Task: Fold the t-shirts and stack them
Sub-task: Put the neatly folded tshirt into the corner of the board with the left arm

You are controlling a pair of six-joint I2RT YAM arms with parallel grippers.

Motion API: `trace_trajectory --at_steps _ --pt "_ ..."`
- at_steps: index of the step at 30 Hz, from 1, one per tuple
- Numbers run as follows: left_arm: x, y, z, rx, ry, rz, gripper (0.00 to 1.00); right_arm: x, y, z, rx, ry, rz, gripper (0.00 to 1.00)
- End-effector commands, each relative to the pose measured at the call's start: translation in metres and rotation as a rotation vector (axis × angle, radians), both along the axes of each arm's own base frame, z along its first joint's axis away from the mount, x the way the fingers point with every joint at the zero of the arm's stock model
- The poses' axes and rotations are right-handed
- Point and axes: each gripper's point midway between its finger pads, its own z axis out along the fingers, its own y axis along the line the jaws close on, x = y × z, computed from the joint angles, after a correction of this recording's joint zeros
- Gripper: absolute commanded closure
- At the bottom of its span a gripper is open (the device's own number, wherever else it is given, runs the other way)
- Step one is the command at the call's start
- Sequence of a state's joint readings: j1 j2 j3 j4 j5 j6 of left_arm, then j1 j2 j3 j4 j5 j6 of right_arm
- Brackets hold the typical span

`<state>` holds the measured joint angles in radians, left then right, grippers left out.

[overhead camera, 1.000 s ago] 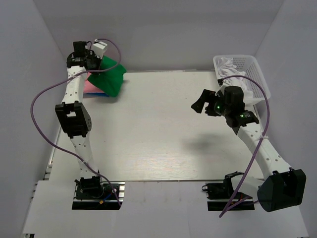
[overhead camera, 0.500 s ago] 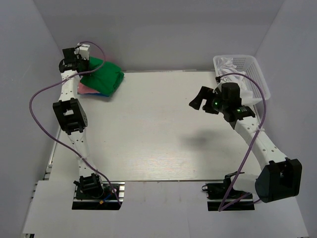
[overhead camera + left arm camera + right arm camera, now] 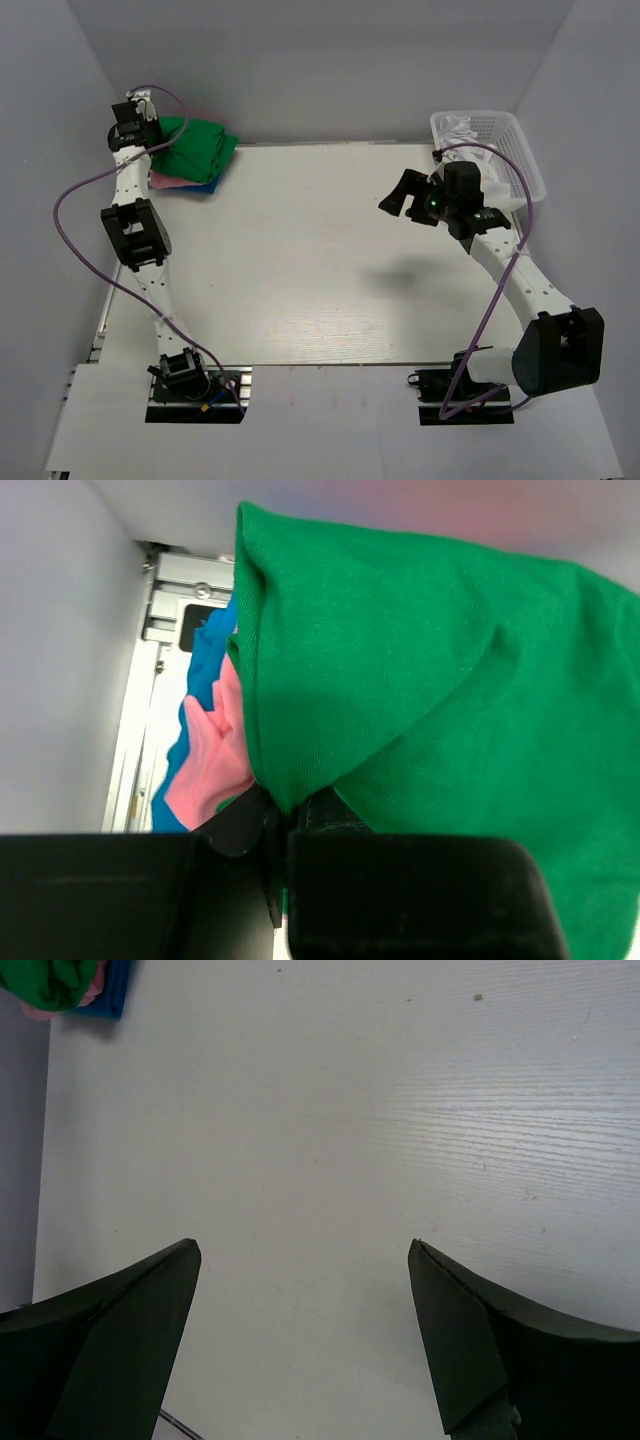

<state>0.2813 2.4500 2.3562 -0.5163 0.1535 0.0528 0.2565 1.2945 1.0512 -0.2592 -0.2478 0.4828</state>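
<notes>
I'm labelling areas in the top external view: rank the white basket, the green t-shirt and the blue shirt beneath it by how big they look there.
1. white basket, even though it is partly hidden.
2. green t-shirt.
3. blue shirt, of which only an edge shows under the pile.

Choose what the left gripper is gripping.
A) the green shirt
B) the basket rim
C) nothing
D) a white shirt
A: in the left wrist view the left gripper is pinched shut on a fold of the green shirt.
</notes>
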Motion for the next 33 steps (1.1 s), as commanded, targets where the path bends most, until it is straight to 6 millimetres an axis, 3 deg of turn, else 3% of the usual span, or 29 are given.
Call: trace_trajectory --at_steps 1,3,5,6,7,8,9,11,12,13,14,15,16,22,25,31,32,33 --pt "0.002 0.024 0.043 -0.012 -0.11 0.112 1.0 0.01 0.006 0.022 0.024 -0.064 0.014 0.1" --pt "0.002 0.027 0.037 -0.007 -0.107 0.122 1.0 0.01 0.006 0.02 0.022 -0.061 0.016 0.1" --pt "0.0 0.025 0.044 -0.025 -0.117 0.133 1.0 0.011 0.007 0.02 0.021 -0.06 0.019 0.1" --pt "-0.002 0.026 0.033 -0.043 -0.103 0.118 1.0 0.011 0.007 0.019 0.022 -0.058 0.019 0.1" --pt "-0.003 0.025 0.038 -0.053 -0.122 0.125 1.0 0.011 0.006 0.018 0.024 -0.053 0.016 0.1" --pt "-0.003 0.027 0.057 -0.066 -0.18 0.115 1.0 0.011 0.007 0.017 0.023 -0.056 0.02 0.1" --pt "-0.006 0.021 0.045 -0.093 -0.167 0.103 1.0 0.011 0.007 0.017 0.023 -0.059 0.019 0.1" --pt "-0.007 0.035 0.045 -0.117 -0.195 0.188 1.0 0.01 0.008 0.016 0.025 -0.057 0.019 0.1" --pt "-0.006 0.039 0.038 -0.125 -0.174 0.221 0.9 0.01 0.008 0.014 0.026 -0.05 0.019 0.1" --pt "-0.007 0.048 0.031 -0.138 -0.155 0.26 0.74 0.01 0.008 0.016 0.029 -0.054 0.022 0.1" --pt "-0.003 0.054 0.044 -0.147 -0.178 0.302 0.47 0.01 0.009 0.014 0.028 -0.052 0.029 0.1" --pt "-0.007 0.053 0.032 -0.158 -0.126 0.307 0.08 0.009 0.009 0.014 0.031 -0.049 0.027 0.1" --pt "-0.007 0.056 0.029 -0.152 -0.113 0.323 0.0 0.009 0.009 0.016 0.028 -0.054 0.029 0.1" --pt "-0.025 0.057 0.044 -0.178 -0.164 0.405 0.0 0.008 0.009 0.012 0.026 -0.044 0.038 0.1" --pt "-0.035 0.055 0.042 -0.235 -0.142 0.467 0.0 0.007 0.012 0.011 0.035 -0.043 0.052 0.1" --pt "-0.039 0.016 0.06 -0.285 -0.134 0.353 0.0 0.007 0.014 0.008 0.037 -0.048 0.068 0.1" --pt "-0.043 0.012 0.053 -0.293 -0.12 0.343 0.0 0.006 0.015 0.009 0.036 -0.051 0.072 0.1" --pt "-0.045 0.008 0.074 -0.293 -0.171 0.322 0.0 0.006 0.014 0.007 0.031 -0.049 0.073 0.1"
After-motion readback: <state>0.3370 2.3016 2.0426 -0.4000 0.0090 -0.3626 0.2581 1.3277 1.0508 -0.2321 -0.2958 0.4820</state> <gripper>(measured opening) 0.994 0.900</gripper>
